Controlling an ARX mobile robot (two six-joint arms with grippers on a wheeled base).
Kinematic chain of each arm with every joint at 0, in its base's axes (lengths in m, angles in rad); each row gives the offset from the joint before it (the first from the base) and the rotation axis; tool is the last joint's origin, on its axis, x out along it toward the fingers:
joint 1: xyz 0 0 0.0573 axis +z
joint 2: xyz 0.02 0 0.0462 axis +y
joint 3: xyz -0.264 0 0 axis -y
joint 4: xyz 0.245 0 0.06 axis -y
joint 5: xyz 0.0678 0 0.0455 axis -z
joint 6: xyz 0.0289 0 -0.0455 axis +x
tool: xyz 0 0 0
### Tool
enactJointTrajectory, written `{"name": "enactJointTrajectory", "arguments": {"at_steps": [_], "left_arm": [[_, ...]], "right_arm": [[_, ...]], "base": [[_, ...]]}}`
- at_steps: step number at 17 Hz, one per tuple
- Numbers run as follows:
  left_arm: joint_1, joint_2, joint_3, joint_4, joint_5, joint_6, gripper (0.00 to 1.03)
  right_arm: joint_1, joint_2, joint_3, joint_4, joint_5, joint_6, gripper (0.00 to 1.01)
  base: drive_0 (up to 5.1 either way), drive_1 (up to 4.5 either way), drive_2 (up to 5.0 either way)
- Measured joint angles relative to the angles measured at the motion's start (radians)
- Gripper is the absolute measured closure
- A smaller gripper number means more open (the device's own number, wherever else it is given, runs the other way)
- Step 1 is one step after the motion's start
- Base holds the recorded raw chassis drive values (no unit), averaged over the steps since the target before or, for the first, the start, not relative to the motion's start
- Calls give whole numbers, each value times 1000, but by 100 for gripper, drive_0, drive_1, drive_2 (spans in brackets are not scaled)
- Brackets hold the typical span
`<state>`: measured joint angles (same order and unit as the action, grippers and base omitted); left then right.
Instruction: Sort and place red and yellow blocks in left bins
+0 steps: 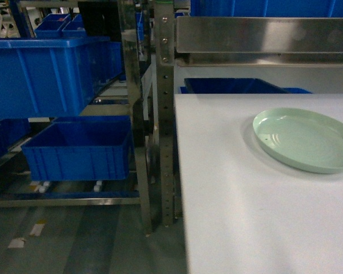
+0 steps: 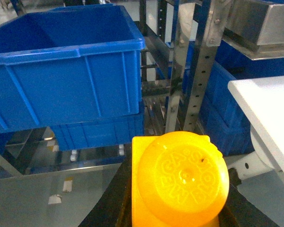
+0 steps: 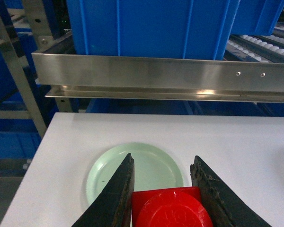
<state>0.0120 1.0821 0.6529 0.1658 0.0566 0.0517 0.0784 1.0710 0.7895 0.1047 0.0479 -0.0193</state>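
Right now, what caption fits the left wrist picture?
Left hand holding the yellow block, facing big blue bins on the rack.

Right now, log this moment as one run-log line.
left hand: shut on yellow block, facing blue bin | right hand: shut on red block, over green plate | bins: no block in yet

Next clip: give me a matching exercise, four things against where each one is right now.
Things:
1. yellow block
2. red block
3. green plate
4. blue bin

Places:
A. on the white table
B. low on the rack
C. in the left gripper
D. in the right gripper

Pairs: 1-C, 2-D, 3-A, 4-B
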Motion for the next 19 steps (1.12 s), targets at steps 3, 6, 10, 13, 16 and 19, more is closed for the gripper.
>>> {"name": "enactJointTrajectory", "arguments": {"at_steps": [3,6,10,13,16,19], "left_arm": [[-1,0,0,-1,0,0,76],[0,0,0,-1,0,0,76],[0,0,0,-2,0,0,76],[0,0,0,-2,0,0,76],[0,0,0,-2,0,0,76],[0,0,0,-1,-1,0,76]], "right_arm": [[0,1,0,-4,0,0,72],[0,1,0,-3,0,0,72],[0,0,0,-3,0,0,72],[0,0,0,-2,0,0,72],[0,0,0,-3,-1,0,72],[0,0,0,0,-2,0,72]], "base": [[-479,120,352],[-484,117,348],[-484,118,350],[-481,214,289],[-485,251,251],[-486,251,251]]}}
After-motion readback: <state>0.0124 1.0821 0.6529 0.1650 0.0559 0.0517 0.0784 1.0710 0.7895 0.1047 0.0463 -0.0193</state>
